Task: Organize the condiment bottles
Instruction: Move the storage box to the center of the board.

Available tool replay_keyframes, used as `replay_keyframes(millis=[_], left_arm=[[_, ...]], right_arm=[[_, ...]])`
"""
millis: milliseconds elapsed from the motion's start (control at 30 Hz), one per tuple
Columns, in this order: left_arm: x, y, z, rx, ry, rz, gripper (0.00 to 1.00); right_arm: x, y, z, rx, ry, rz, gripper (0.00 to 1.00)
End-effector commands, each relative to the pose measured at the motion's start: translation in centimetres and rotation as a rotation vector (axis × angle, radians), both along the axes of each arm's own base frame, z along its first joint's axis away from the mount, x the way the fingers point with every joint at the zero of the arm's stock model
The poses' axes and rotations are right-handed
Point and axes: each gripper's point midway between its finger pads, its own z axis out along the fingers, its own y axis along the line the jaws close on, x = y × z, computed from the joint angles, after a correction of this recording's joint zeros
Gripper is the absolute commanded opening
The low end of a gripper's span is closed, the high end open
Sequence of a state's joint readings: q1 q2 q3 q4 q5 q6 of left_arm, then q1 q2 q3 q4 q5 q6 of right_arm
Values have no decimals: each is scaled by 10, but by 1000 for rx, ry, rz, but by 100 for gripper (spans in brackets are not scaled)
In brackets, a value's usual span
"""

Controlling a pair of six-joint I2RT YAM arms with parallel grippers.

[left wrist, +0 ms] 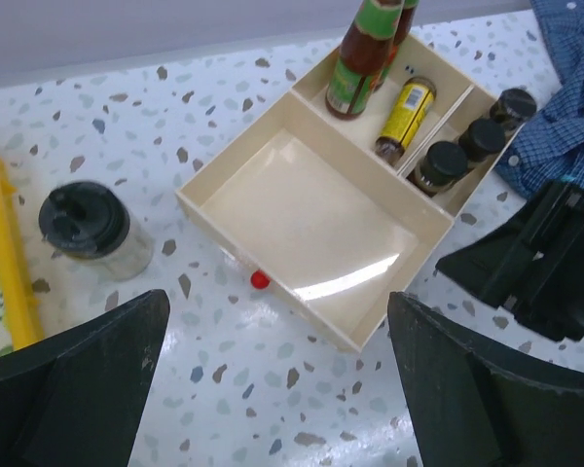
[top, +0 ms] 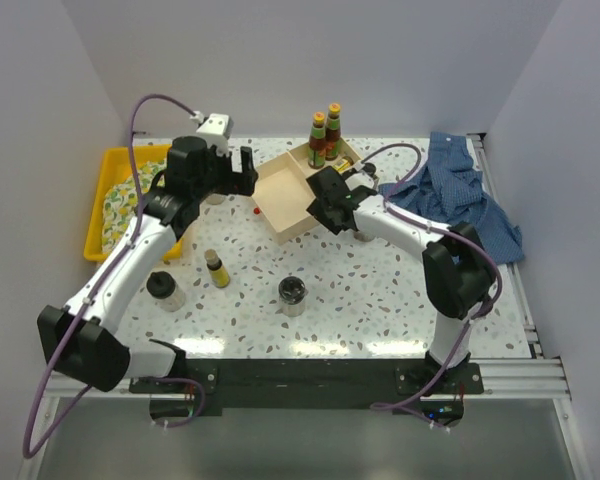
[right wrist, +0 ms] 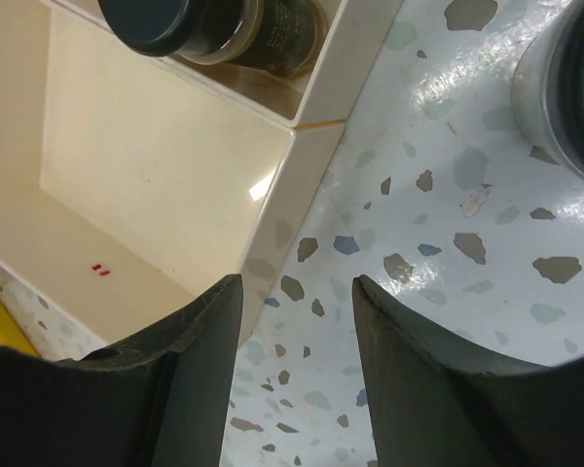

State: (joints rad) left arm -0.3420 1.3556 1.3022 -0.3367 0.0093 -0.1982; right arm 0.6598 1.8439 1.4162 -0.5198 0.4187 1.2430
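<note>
Two slim red-brown sauce bottles (top: 325, 135) stand in the far compartment of the pale wooden box (top: 280, 212). A small yellow bottle (left wrist: 406, 117) lies beside them, and three dark-lidded jars (left wrist: 438, 165) fill the narrow side slot. Loose on the table are a small yellow bottle (top: 217, 268), two black-lidded jars (top: 165, 290) (top: 293, 295) and another jar (left wrist: 88, 229) left of the box. My left gripper (left wrist: 277, 326) hangs open over the table at the box's left wall, holding nothing. My right gripper (right wrist: 297, 292) is open at the box's corner, one finger (right wrist: 190, 360) over its wall.
A yellow tray (top: 100, 185) with a patterned cloth sits at the left edge. A crumpled blue checked shirt (top: 460, 195) lies at the right. A small red bit (left wrist: 260, 280) rests against the box's left wall. One more jar (right wrist: 569, 88) stands just right of the right gripper.
</note>
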Motion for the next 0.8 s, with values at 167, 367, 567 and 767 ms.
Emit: replay_keyframes(millis=[167, 367, 567, 767], left_arm=[[-29, 23, -9, -7, -92, 66, 100], [-30, 30, -6, -2, -117, 96, 100], [-30, 37, -8, 20, -116, 126, 100], [-29, 41, -8, 29, -118, 144, 100]], right_arm=[[37, 19, 9, 41, -73, -102, 52], [30, 24, -15, -5, 10, -79, 47], [15, 31, -20, -34, -2, -27, 34], [-7, 48, -21, -71, 6, 51, 16]])
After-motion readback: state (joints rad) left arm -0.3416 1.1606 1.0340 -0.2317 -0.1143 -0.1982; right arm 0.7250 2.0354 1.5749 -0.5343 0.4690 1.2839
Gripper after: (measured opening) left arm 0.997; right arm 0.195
